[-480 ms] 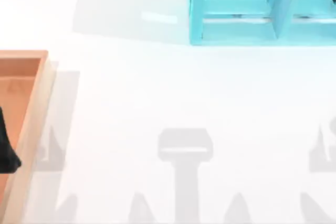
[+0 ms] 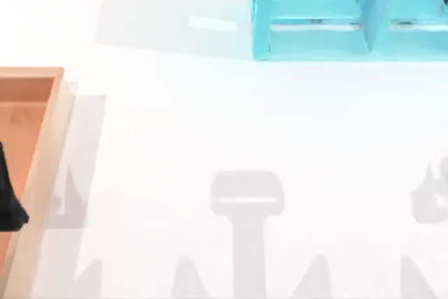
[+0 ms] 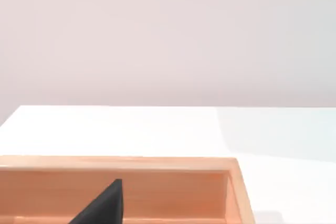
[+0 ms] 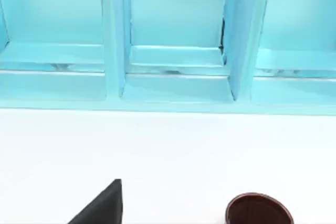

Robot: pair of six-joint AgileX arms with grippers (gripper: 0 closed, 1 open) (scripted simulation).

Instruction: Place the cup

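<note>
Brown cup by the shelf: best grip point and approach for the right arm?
Pinch the cup by its rim, coming down from above: it stands upright, mouth open, on bare table short of the turquoise shelf, so nothing crowds the rim.

Left arm: a dark piece of it (image 2: 8, 197) shows at the far left edge of the top view, roughly mid-height, pointed end toward the far side. Left gripper: one dark finger (image 3: 102, 207) pokes into the left wrist view; the second finger isn't visible, so its opening is undetermined. Right gripper: same story, one dark finger (image 4: 102, 207) in the right wrist view, aimed slightly downward over the worktop (image 4: 168, 150). Opening undetermined there too.
</note>
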